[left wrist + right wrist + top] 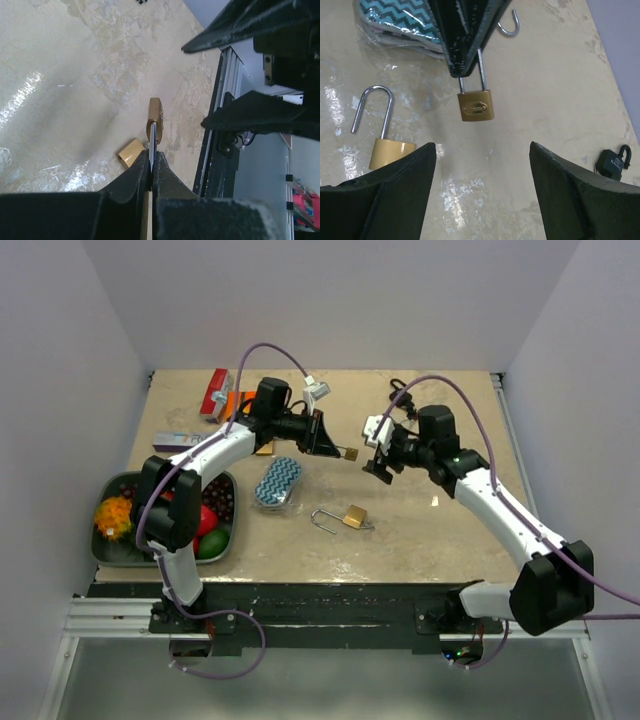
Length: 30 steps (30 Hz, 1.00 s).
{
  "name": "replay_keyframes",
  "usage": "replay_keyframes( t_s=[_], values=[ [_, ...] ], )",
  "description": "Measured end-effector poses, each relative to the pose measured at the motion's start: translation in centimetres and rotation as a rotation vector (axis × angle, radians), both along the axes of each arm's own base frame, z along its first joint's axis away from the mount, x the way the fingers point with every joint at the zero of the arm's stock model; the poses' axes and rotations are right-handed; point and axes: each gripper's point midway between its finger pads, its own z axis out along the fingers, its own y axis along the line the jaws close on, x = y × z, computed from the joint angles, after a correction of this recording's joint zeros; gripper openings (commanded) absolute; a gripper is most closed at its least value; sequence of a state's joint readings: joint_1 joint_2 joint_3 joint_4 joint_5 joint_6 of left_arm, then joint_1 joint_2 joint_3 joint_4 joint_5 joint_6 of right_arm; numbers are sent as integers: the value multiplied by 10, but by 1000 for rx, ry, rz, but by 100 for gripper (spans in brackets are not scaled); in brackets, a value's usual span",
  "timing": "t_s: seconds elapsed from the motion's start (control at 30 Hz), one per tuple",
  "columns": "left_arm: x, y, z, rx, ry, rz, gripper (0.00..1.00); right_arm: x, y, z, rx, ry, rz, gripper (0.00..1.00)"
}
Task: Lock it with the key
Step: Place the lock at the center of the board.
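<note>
1. Tabletop [440, 530] from above is carrying an unlatched padlock [345, 517]; the left gripper [338, 447] is holding a small brass lock [350, 453] aloft.
2. Left wrist: its jaws are pinching the lock's shackle tight.
3. Right wrist: the right gripper [482, 147] is gaping empty before it; a black padlock is lying nearby.

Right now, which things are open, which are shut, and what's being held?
hanging padlock: held up in the air, both shackle legs in its body.
left gripper: shut on its shackle.
table padlock: lying flat, shackle open.
right gripper: open, empty.
black padlock: lying down, looks shut.
</note>
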<state>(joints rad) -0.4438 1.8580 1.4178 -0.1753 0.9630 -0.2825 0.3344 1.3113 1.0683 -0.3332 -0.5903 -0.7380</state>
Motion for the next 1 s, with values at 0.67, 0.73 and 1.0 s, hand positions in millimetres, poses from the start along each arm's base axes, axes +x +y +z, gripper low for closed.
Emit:
replay_keyframes(
  t_s=[0.67,0.73,1.0],
  values=[
    [-5,-3,0,1,28,-4,0,-7,63,-8,-89,-286,155,64],
    [-6,-3,-1,3,32,-5,0,-5,63,-14,-113,-289,153,64],
    [-8,-2,-3,12,44,-6,0,4,55,-26,-172,-315,117,59]
  ],
)
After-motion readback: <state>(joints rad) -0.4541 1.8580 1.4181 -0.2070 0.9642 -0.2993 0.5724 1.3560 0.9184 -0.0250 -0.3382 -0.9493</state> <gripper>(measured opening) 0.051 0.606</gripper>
